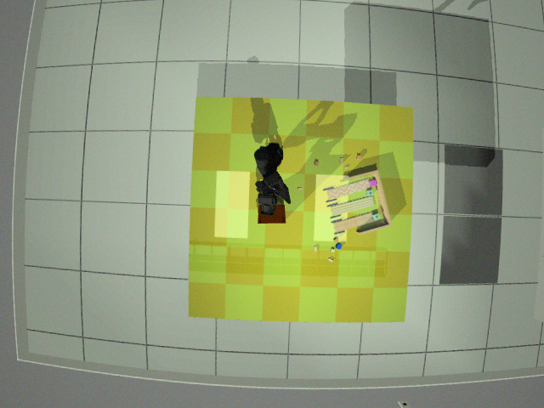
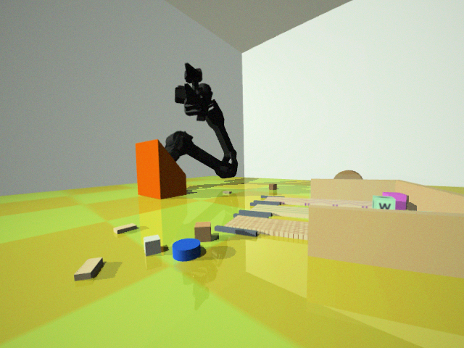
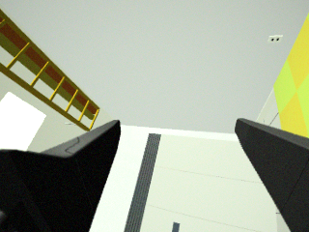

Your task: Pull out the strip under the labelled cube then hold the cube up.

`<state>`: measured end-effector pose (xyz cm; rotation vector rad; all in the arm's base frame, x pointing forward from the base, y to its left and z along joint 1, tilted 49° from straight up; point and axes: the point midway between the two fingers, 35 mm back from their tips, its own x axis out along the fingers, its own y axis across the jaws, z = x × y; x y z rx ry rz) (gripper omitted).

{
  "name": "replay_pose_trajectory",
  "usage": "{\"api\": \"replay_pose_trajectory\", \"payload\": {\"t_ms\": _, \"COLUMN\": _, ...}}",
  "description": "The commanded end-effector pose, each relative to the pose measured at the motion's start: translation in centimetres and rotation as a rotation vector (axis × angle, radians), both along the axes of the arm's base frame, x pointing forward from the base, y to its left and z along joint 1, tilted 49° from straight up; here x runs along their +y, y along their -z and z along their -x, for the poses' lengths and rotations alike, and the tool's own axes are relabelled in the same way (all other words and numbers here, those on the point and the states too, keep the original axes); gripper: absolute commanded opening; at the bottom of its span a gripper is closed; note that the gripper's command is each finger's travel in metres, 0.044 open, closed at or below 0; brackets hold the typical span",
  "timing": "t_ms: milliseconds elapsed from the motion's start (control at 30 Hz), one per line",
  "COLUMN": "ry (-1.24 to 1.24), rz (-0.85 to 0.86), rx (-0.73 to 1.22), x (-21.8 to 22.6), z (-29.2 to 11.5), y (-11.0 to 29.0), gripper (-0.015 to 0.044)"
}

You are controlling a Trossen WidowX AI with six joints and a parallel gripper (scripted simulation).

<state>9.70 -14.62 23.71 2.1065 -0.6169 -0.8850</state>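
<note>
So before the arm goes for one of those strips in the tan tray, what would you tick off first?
1. End effector open with nothing between its fingers: ok.
2. Labelled cube found: ok, the mint cube marked W sits in the tan tray beside a magenta cube.
3. Which strip that cube rests on: cannot tell; the tray wall hides its base in the exterior view, and the top view is too small.
4. Strip handles reachable: ok, the grey ends stick out of the tray's open side.
5. Arm aimed at the strips: not ok, it is raised high and the wrist view looks up and away.
</note>
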Motion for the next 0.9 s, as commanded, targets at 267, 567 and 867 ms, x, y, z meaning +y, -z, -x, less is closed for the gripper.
{"api": "replay_pose_trajectory", "payload": {"t_ms": 267, "ry": -0.586, "rz": 0.27, "rx": 0.189, "x": -2.1, "z": -7.5, "y": 1.9, "gripper": 0.04}}
{"api": "replay_pose_trajectory", "payload": {"t_ms": 567, "ry": -1.207, "rz": 0.705, "rx": 0.228, "x": 1.5, "z": -17.1, "y": 6.9, "gripper": 0.04}}
{"api": "replay_pose_trajectory", "payload": {"t_ms": 867, "ry": -1.63, "rz": 1.113, "rx": 0.112, "x": 9.2, "z": -22.4, "y": 12.6, "gripper": 0.04}}
